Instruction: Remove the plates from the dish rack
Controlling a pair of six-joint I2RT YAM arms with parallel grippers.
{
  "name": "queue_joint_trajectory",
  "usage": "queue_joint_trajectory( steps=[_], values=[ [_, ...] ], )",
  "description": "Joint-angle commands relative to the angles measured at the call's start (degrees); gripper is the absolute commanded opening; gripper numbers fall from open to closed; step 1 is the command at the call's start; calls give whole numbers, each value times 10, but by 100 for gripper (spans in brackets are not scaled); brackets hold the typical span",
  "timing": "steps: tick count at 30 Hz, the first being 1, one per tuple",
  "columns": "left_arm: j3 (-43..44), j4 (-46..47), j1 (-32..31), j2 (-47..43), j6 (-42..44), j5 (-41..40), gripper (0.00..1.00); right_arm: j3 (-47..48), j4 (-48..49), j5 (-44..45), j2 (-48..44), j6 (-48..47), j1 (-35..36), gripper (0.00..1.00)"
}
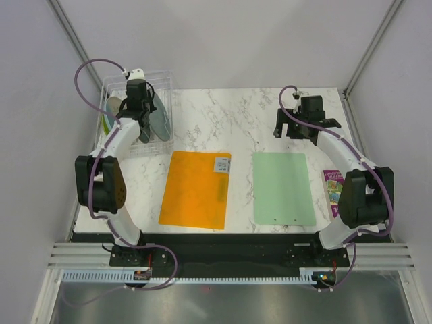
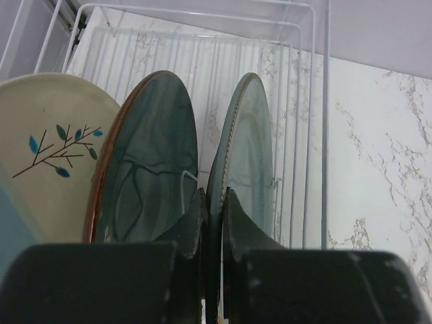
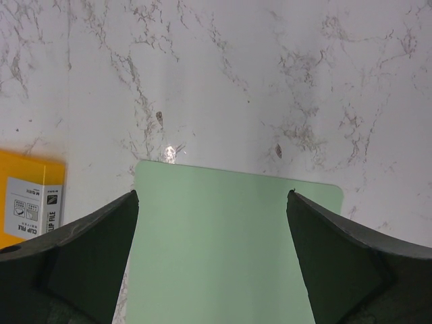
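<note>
Top external: finds left gripper [image 1: 140, 108] down inside the dish rack [image 1: 165, 79], right gripper [image 1: 304, 128] well to the rack's right. Left wrist: shows fingers [image 2: 196, 226] pinched shut on the grey-green plate [image 2: 250, 142] by its rim, rightmost in the rack, dark plate [image 2: 148, 162] and cream plate [image 2: 47, 135] alongside. Right wrist: shows jaws spread wide, empty, over green mat [image 3: 223, 243].

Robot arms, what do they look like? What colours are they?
The left arm and right arm are both white tubes joined by chunky black round joints. A thin purple cable loops along each one. The left pincer and right pincer each have two dark, smooth, wedge-shaped fingers.
</note>
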Motion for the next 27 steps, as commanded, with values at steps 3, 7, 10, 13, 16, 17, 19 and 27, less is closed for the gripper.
queue_joint_trajectory(
  steps=[3, 7, 10, 13, 16, 17, 19, 27],
  values=[
    [34, 24, -8, 17, -15, -2, 2, 19, 9, 7, 0, -11, -5, 98],
    [64, 17, -30, 18, 26, -45, 2, 16, 7, 5, -6, -10, -6, 98],
    [109, -5, -51, 17, 67, -84, 2, 15, 5, 3, -11, -7, -6, 98],
    [158, -9, -77, 15, 128, -135, 2, 14, 3, 6, -24, -5, -6, 98],
    [214, -12, -104, 25, 195, -185, 2, 13, -1, 11, -36, -4, -5, 98],
    [228, -11, -110, 28, 209, -194, 2, 12, -2, 12, -38, -5, -6, 98],
    [259, -13, -124, 34, 242, -215, 2, 13, -6, 13, -45, -5, -5, 98],
    [284, -96, -152, -54, 174, -101, 2, 21, 4, -39, -72, 9, -5, 98]
  ],
)
